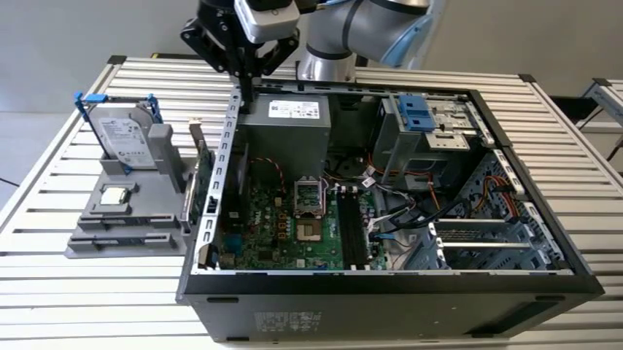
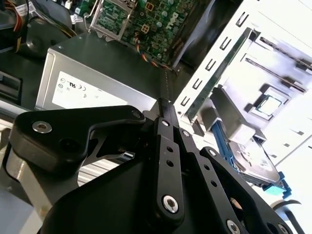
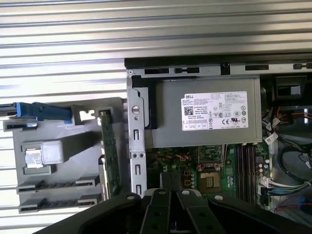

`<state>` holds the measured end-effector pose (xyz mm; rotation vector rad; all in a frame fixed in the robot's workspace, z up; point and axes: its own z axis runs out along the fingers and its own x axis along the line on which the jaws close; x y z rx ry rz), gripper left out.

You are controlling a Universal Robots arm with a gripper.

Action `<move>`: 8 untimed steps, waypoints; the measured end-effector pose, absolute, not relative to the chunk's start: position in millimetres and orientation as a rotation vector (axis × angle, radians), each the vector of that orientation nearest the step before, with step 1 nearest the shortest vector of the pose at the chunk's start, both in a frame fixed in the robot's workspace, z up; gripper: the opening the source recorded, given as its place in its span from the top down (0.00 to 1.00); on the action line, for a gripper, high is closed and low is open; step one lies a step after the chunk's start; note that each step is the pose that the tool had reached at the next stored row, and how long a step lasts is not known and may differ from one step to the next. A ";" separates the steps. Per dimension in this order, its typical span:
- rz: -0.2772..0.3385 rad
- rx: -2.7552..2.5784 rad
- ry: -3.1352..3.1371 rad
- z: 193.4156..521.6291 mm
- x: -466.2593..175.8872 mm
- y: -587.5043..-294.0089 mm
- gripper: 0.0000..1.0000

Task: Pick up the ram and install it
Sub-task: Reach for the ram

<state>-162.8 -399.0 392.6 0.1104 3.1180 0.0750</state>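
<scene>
Gripper (image 2: 164, 105): hovering over the computer case (image 1: 389, 292) edge, jaws pressing together.
Ram (image 3: 110, 156): standing on edge in the grey holder (image 3: 63, 112).

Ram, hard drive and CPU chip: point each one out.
ram (image 3: 110, 156), first wrist view, mid-length of its green board.
hard drive (image 1: 127, 138), exterior view, silver labelled face.
CPU chip (image 1: 115, 195), exterior view, centre of its lid.
</scene>
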 end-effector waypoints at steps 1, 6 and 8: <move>0.075 0.110 3.118 392.6 -163.4 -399.0 1.00; 0.075 0.110 3.118 392.6 -166.2 -399.0 1.00; 0.075 0.110 3.118 392.6 -167.2 -399.0 1.00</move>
